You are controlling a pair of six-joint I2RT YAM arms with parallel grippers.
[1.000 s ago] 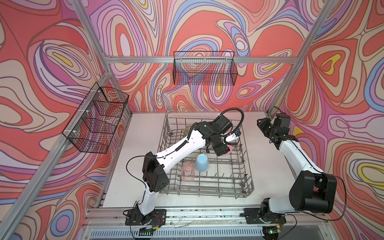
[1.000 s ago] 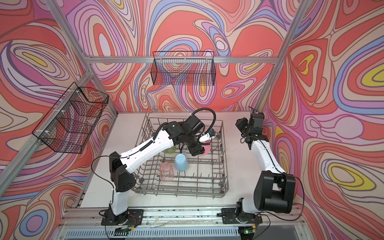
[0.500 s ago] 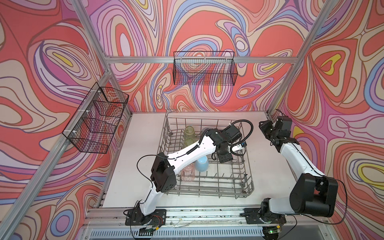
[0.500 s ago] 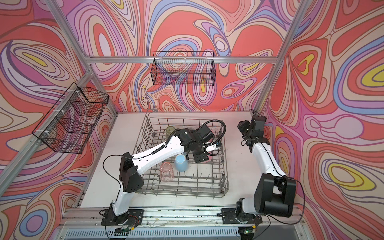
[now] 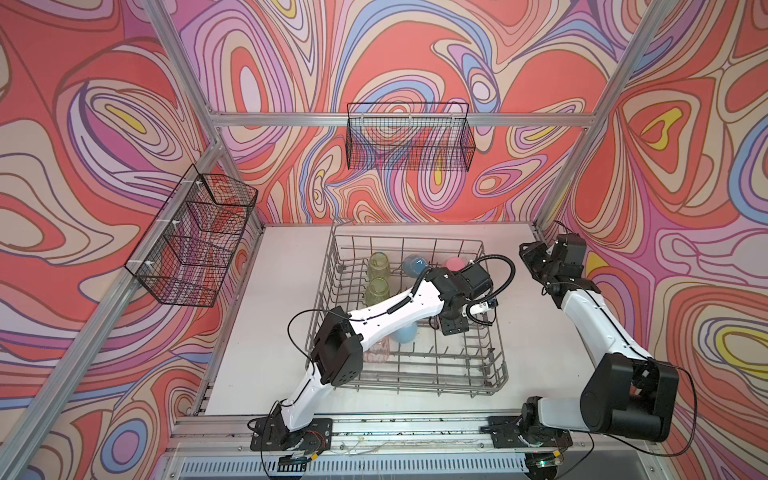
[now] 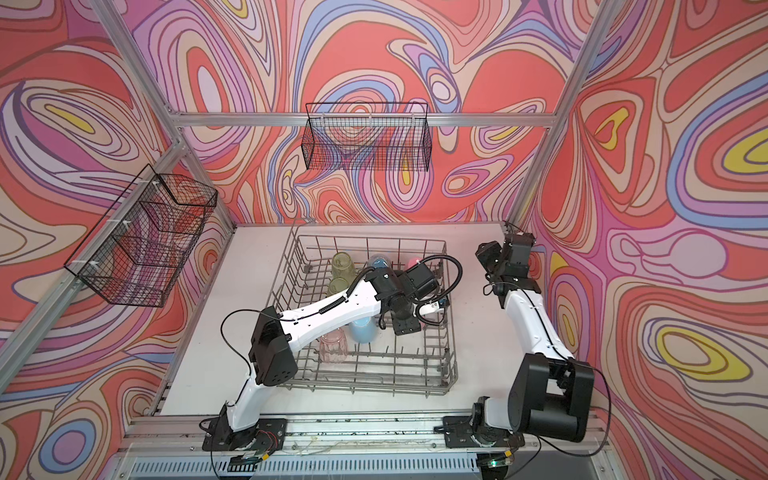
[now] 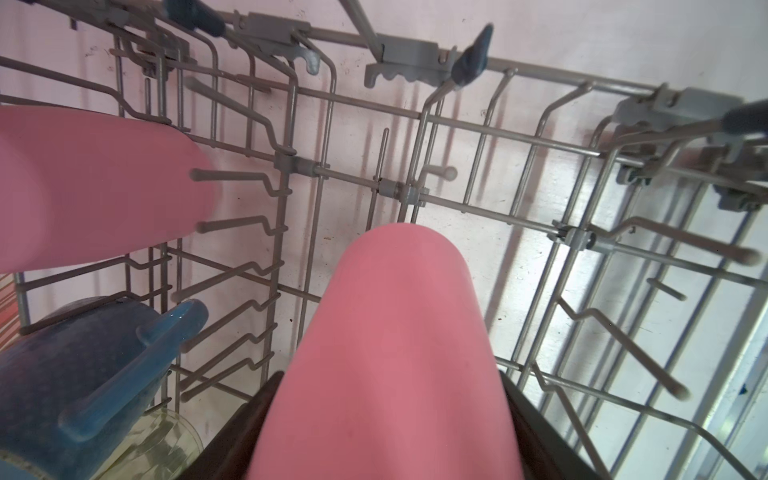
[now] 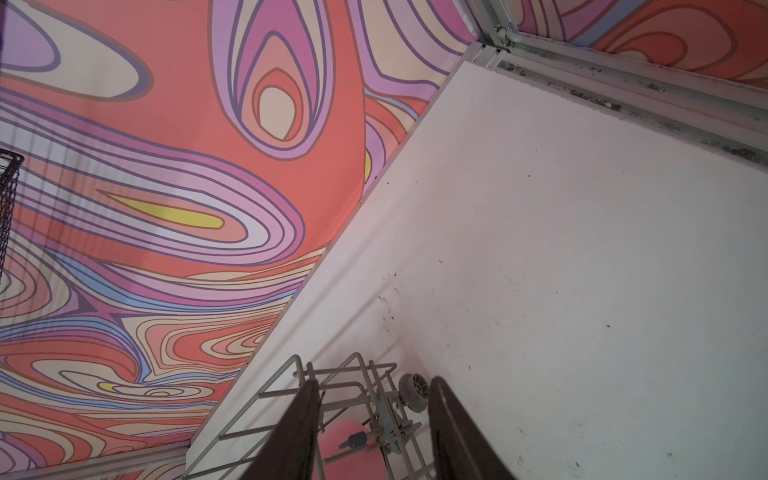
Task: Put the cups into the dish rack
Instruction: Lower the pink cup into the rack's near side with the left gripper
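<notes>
holding an opaque pink cup (image 7: 395,353) between its jaws, the left gripper (image 5: 452,323) hung low inside the dish rack (image 5: 415,380), near another pink cup (image 7: 83,187) and a blue mug (image 7: 75,374) that sat there. the right gripper (image 8: 372,386) was half wide, empty, above the table (image 8: 582,249) beside the rack.

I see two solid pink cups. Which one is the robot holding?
The pink cup filling the left wrist view, clamped in the left gripper. The other pink cup sits free in the dish rack's far row.
</notes>
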